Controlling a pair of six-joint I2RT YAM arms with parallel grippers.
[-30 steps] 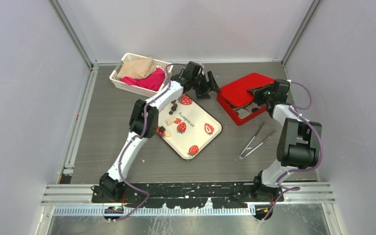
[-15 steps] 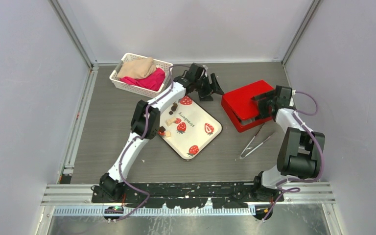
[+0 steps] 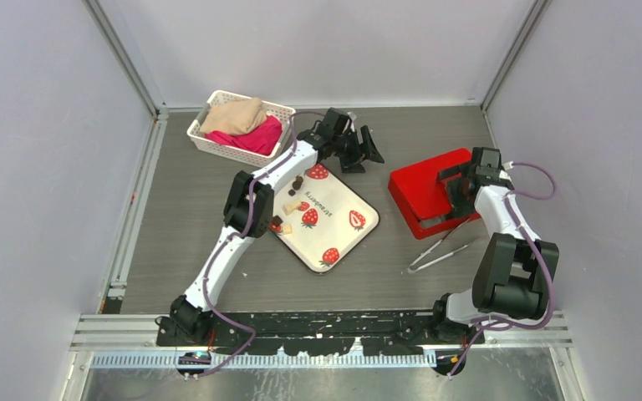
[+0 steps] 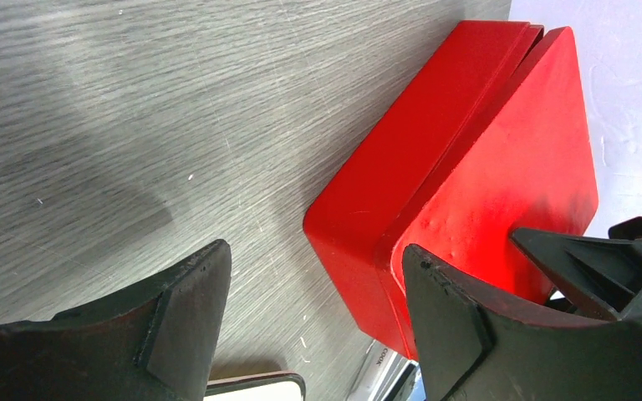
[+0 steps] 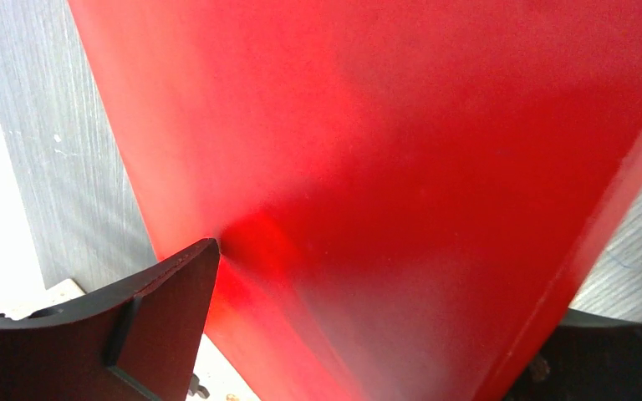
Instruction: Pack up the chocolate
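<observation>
Right gripper (image 3: 458, 188), jaws spread and empty astride the lid (image 5: 401, 150) of the red box (image 3: 422, 194), should close squarely on the lid edge before lifting, as the chocolate (image 3: 298, 180) lies unpacked on the tray (image 3: 339, 239) leftward, with the open left gripper (image 3: 366, 157) beyond.

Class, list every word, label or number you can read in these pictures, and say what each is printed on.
"strawberry" on the tray, between the strawberry prints; tiny, so the reading is unsure.
Print on a shiny strip beside the red box, left wrist view: too small to read.
Nothing else is legible.
</observation>
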